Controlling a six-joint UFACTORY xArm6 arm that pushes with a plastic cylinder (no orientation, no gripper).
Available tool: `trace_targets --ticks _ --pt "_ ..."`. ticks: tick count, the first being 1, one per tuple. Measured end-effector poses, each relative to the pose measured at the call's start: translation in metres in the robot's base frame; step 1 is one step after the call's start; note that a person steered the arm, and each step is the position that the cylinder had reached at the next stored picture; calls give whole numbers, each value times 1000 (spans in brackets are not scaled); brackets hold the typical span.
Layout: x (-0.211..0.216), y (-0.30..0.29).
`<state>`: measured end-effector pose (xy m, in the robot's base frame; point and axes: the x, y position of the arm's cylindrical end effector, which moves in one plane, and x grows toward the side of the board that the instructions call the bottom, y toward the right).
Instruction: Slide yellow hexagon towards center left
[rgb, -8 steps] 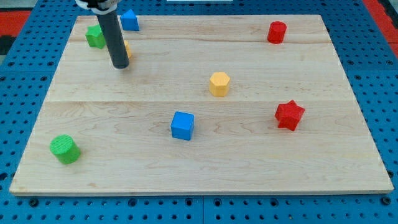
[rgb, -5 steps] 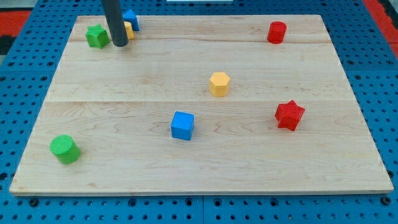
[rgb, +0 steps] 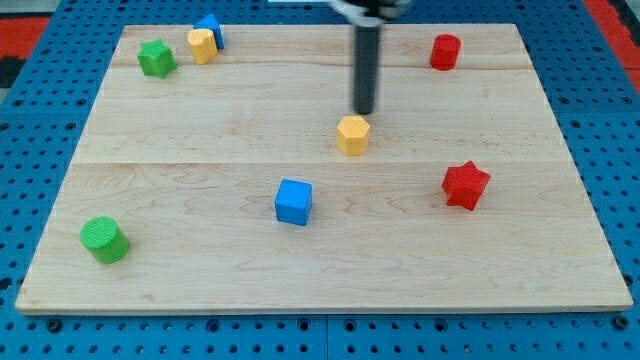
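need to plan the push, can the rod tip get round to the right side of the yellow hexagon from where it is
Probably yes. My tip sits just above the yellow hexagon, slightly to the view's right. Nothing stands beside the hexagon on that side; the red star is well off.

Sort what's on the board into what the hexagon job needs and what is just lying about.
Job: yellow hexagon; my tip, just above it toward the view's top.

Lying about: blue cube, red star, red cylinder, green cylinder, green star, yellow heart, blue block.
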<state>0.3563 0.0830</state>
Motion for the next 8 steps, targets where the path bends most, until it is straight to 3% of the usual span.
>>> trace_targets --ticks 1,4,7,8 --pt "31 12" --pt "48 -61" --pt "79 -80" --pt "79 -117"
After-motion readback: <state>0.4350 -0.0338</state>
